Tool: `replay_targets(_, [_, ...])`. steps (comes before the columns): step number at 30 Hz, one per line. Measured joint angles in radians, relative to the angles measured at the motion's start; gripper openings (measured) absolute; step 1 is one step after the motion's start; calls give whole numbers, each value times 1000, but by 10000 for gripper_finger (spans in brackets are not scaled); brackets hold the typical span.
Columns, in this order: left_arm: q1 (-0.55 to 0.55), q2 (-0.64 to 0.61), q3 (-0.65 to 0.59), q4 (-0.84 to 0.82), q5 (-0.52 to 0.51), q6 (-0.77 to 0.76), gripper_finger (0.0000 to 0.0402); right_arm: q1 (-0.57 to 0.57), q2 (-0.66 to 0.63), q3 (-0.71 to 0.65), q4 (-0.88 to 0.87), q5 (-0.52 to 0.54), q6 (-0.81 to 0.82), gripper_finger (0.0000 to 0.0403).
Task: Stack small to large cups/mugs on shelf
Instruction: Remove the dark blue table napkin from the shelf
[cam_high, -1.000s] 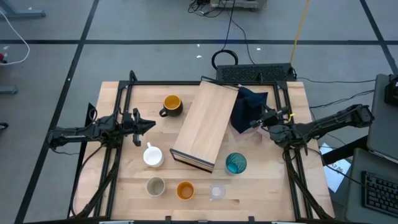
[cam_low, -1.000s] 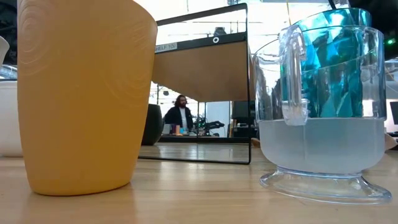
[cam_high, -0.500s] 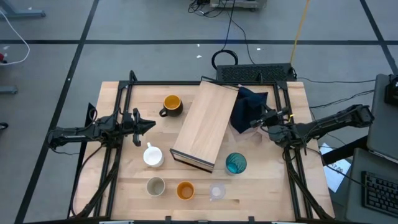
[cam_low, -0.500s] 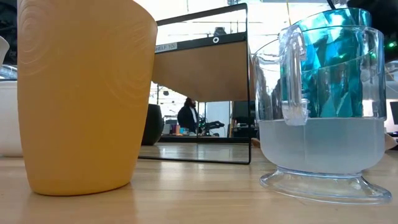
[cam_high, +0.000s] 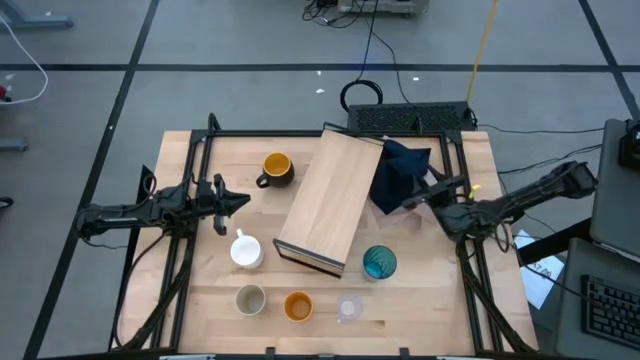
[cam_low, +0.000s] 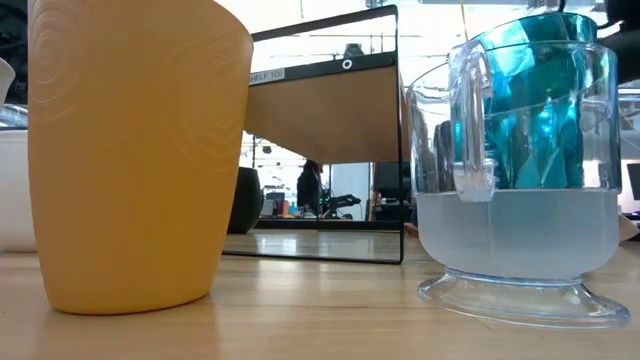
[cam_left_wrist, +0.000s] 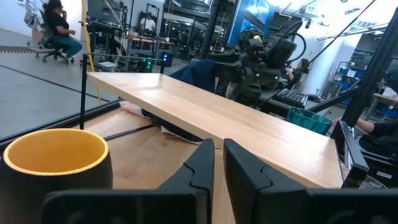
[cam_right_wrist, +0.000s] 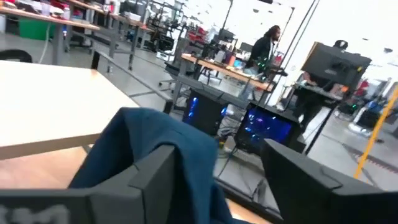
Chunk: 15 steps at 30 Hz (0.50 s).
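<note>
A: Cups sit loose on the table (cam_high: 440, 300), none on the shelf (cam_high: 331, 202). Right hand (cam_high: 428, 194) open, empty, by the navy cloth (cam_high: 400, 172).
B: Left hand (cam_high: 238, 199) shut, empty. Next: grab the clear glass (cam_high: 349, 308), likely.

From above I see the light-wood worktop (cam_high: 420, 290) on a grey floor (cam_high: 200, 40) crossed by dark lines. A crumpled navy cloth (cam_high: 398, 172) lies near the worktop's far right part. Black cables (cam_high: 362, 92) coil on the floor just behind it. Beyond the worktop, a person (cam_low: 311, 186) stands among workshop benches, and another person (cam_left_wrist: 60, 28) sits on a chair.
</note>
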Motion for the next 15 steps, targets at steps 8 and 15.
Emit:
replay_targets(8, [0, 0, 0, 0, 0, 0, 37, 210, -45, 1, 428, 58, -387, 232])
replay_targets(15, [0, 0, 0, 0, 0, 1, 37, 303, -52, 1, 494, 57, -486, 225])
